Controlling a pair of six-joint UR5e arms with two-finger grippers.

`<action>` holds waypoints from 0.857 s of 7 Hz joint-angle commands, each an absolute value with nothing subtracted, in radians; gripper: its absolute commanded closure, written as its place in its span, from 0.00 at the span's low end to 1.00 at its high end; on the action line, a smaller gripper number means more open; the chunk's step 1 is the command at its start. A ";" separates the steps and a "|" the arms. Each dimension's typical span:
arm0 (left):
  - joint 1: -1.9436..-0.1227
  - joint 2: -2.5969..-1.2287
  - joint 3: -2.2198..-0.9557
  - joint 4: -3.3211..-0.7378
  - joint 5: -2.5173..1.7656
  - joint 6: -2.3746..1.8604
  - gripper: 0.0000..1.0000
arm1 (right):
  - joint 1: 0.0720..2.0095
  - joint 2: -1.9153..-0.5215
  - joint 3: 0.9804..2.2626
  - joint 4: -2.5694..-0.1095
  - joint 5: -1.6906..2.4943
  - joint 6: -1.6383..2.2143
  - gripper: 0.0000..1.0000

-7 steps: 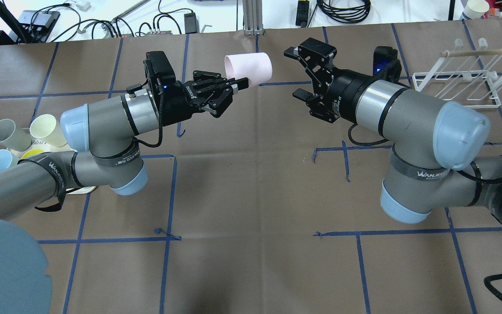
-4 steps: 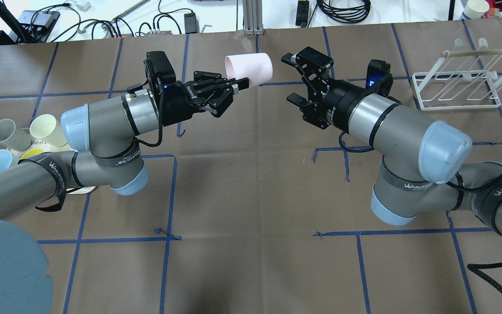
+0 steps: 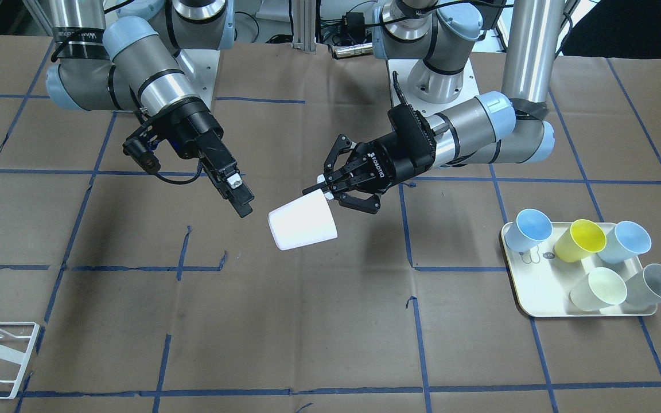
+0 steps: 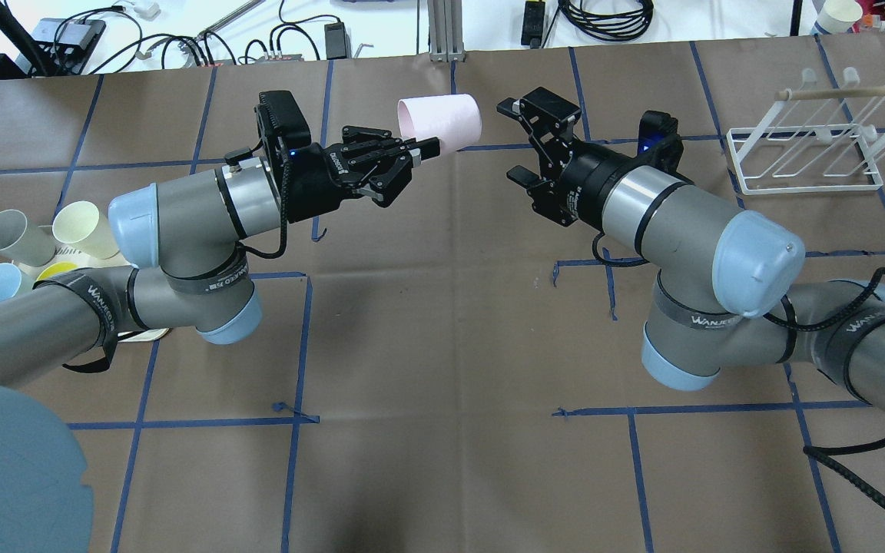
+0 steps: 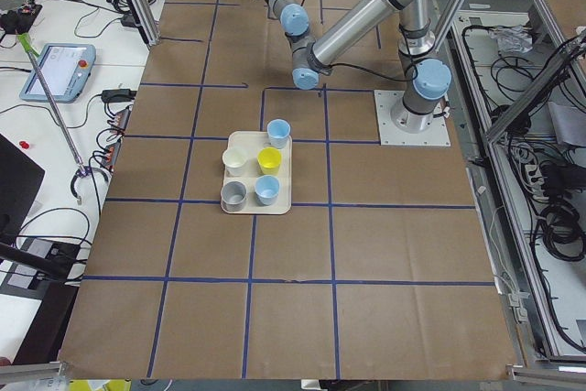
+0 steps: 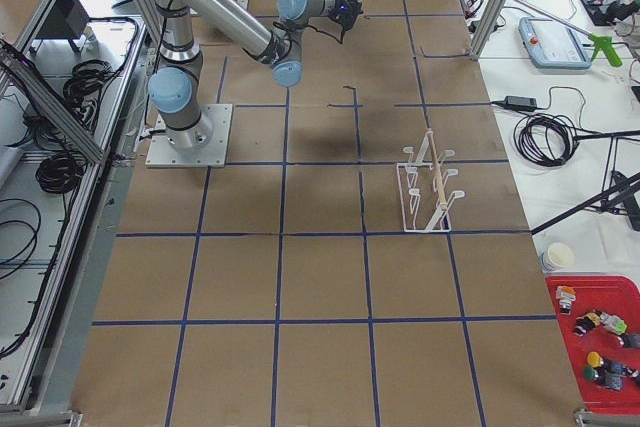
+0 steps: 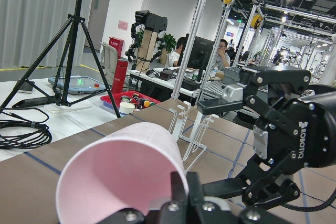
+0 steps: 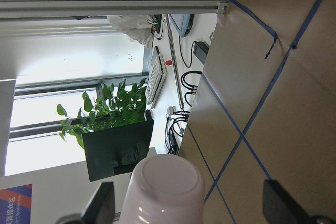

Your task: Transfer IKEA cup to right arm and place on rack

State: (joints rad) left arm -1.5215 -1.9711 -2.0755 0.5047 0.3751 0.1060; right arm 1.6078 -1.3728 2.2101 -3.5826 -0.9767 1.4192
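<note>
A pale pink IKEA cup (image 4: 442, 119) is held on its side in the air by my left gripper (image 4: 427, 146), which is shut on the cup's rim. The cup's base points toward my right gripper (image 4: 518, 140), which is open and a short way off, level with the cup and not touching it. The front view shows the cup (image 3: 302, 223) between the left gripper (image 3: 322, 192) and the right gripper (image 3: 238, 195). The right wrist view looks at the cup's base (image 8: 165, 187). The white wire rack (image 4: 803, 153) stands at the far right.
A cream tray (image 3: 537, 307) with several coloured cups lies on the robot's left side. A wooden rod (image 4: 857, 92) lies across the rack's top. Cables and equipment lie beyond the table's far edge (image 4: 442, 54).
My right arm has moved left toward the cup's base with its gripper still open. My left arm and the cup have not moved.
</note>
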 commanded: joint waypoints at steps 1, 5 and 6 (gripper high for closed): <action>-1.522 -1.971 -2.075 0.505 0.377 0.100 1.00 | 1.652 -1.367 2.157 -3.605 -0.988 1.556 0.01; -1.523 -1.971 -2.075 0.505 0.377 0.091 0.99 | 1.706 -1.261 2.122 -3.703 -1.029 1.575 0.01; -1.523 -1.970 -2.075 0.505 0.377 0.091 0.99 | 1.706 -1.258 2.109 -3.703 -1.038 1.575 0.01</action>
State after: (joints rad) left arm -1.5227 -1.9709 -2.0755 0.5047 0.3773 0.0916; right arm 1.6993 -1.2667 2.1237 -3.6982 -1.0272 1.5739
